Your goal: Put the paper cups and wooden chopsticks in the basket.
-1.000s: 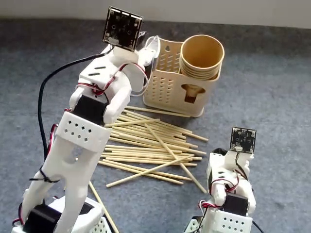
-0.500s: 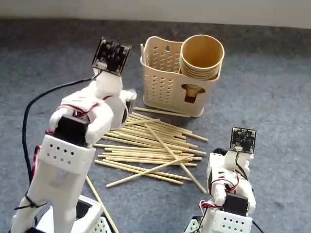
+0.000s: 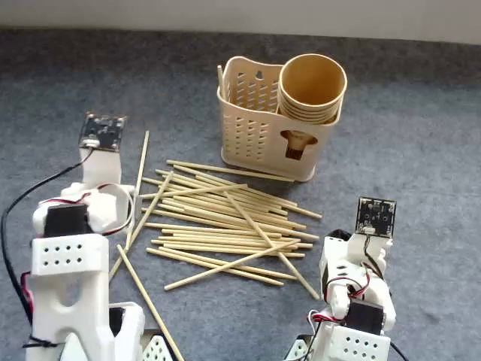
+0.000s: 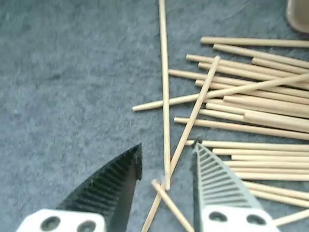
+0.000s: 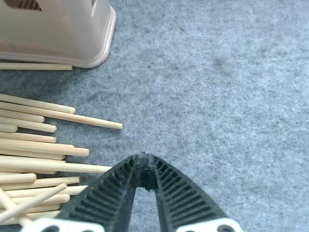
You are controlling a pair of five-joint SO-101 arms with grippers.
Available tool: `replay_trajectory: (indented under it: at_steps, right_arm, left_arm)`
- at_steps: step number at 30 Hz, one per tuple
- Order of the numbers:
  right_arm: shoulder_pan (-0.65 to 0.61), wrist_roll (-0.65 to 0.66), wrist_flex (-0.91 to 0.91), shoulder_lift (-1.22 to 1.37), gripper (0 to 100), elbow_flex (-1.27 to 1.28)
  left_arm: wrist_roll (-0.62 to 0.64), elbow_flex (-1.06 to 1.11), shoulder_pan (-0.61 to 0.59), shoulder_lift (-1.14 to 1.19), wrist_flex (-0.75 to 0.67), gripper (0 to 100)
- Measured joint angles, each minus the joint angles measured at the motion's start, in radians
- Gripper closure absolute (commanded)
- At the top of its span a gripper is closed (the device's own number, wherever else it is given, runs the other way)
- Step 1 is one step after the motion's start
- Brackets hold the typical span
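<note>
High view shows you the basket (image 3: 255, 143) upright on the grey carpet (image 3: 421, 173); a stack of paper cups (image 3: 312, 86) already sits in one compartment, and a single chopstick (image 3: 220, 81) stands at the opposite corner; the wooden chopsticks (image 3: 225, 226) lie in a loose pile on the carpet just in front of the basket, between your two arms. Left wrist view shows your left gripper (image 4: 167, 147) released, its fingers spread and holding nothing; it hangs low over the pile's edge, with a long stick (image 4: 164, 92) running between the tips. Right wrist view shows your right gripper (image 5: 144, 159) clenched tip to tip on nothing, over bare carpet beside the stick ends.
</note>
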Motion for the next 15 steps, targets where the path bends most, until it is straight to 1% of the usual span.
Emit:
replay_trajectory:
  at_steps: [4, 7, 15]
  right_arm:
    - [0.0, 0.0, 0.0, 0.0, 99.3, 0.0]
    - [0.0, 0.0, 0.0, 0.0, 99.3, 0.0]
    - [0.0, 0.0, 0.0, 0.0, 99.3, 0.0]
  left_arm:
    - [-0.051, 0.014, -0.055, -0.002, 0.095, 80]
    - [-0.058, 0.057, -0.077, -0.002, 0.106, 80]
    - [-0.061, 0.184, -0.078, -0.002, 0.095, 80]
